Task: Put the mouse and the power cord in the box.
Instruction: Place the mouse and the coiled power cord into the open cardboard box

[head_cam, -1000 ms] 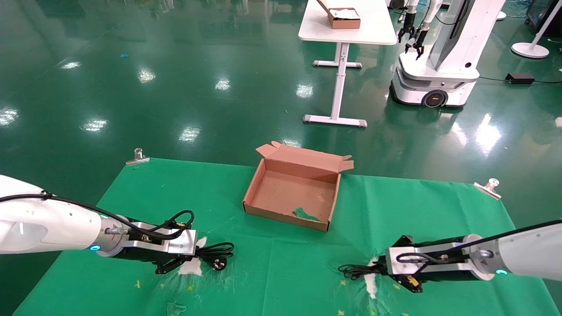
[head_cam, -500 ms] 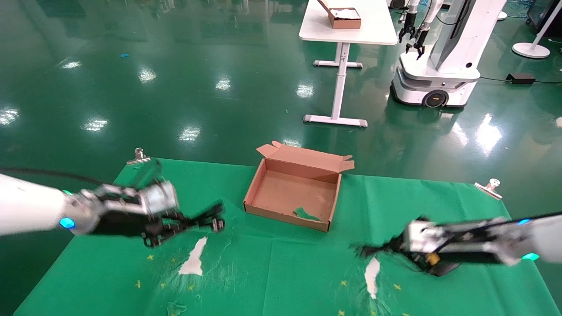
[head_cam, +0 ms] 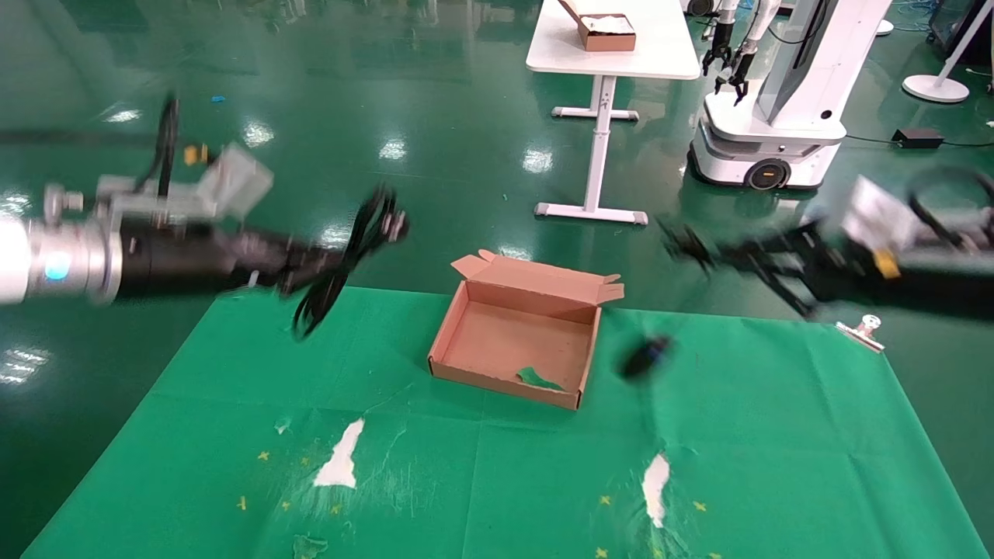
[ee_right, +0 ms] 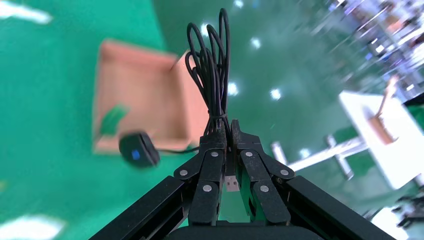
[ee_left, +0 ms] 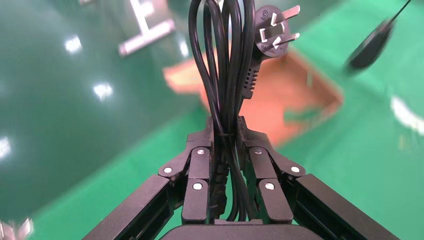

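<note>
The shallow brown cardboard box (head_cam: pixel 519 339) lies open below and between both raised claws; the left gripper (ee_left: pixel 224 137) is clamped on the thick black coiled power cord (ee_left: pixel 226 60), prongs outermost; the right gripper (ee_right: pixel 223 134) pinches the thin cable bundle, the small black oval mouse (head_cam: pixel 644 355) dangling below it just beside the box's right wall.

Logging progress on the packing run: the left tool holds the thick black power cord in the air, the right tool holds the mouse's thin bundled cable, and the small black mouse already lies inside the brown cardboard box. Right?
Not quite. The small black oval mouse dangles outside the shallow brown cardboard box, beside its right wall, as the head view shows. The rest stands: left tool grips the thick black power cord, right tool the thin bundled cable.
</note>
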### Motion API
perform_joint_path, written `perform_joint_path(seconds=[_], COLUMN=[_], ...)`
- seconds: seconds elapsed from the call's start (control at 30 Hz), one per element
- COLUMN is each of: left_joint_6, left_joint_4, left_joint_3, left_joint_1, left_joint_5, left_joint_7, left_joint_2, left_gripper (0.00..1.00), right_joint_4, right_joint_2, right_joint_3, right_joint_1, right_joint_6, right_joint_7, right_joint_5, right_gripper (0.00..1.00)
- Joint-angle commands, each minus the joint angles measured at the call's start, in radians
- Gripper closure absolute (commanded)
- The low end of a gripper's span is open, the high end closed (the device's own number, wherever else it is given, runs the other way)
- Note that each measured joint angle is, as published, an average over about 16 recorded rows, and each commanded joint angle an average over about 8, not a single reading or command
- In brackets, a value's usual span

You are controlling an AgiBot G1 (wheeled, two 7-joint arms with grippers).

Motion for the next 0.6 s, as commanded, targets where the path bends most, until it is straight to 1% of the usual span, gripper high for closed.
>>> perform_joint_path(seconds=[0.03, 0.17, 0.37, 0.5, 0.6], left_joint_6=[-0.004, -0.089, -0.213, -0.231, -0.214], left_joint_4=[0.019, 0.008, -0.048, -0.092, -0.118], left_joint_3=[-0.013, -0.035, -0.059, -0.066, -0.065], left_joint_1=[-0.032, -0.064, -0.075, -0.063, -0.055], left_joint_5=[-0.021, -0.062, -0.108, -0.119, -0.115], left_joint_7=[-0.016, -0.035, -0.058, -0.065, -0.066], left_joint_2=[0.017, 0.069, 0.124, 0.137, 0.136], left_gripper=[1.0, 1.0, 1.0, 1.0, 1.0], right_joint_4=[0.007, 0.013, 0.007, -0.007, -0.015], right_joint_2=[-0.021, -0.13, -0.281, -0.344, -0.368], right_joint_3=[0.009, 0.022, 0.029, 0.032, 0.033], right_joint_1=[0.026, 0.012, -0.056, -0.102, -0.129], right_joint_6=[0.017, 0.1, 0.211, 0.298, 0.392], right_joint_7=[0.014, 0.02, 0.008, 0.01, 0.018], right_joint_5=[0.013, 0.032, 0.043, 0.046, 0.048], right_gripper=[1.0, 1.0, 1.0, 1.0, 1.0])
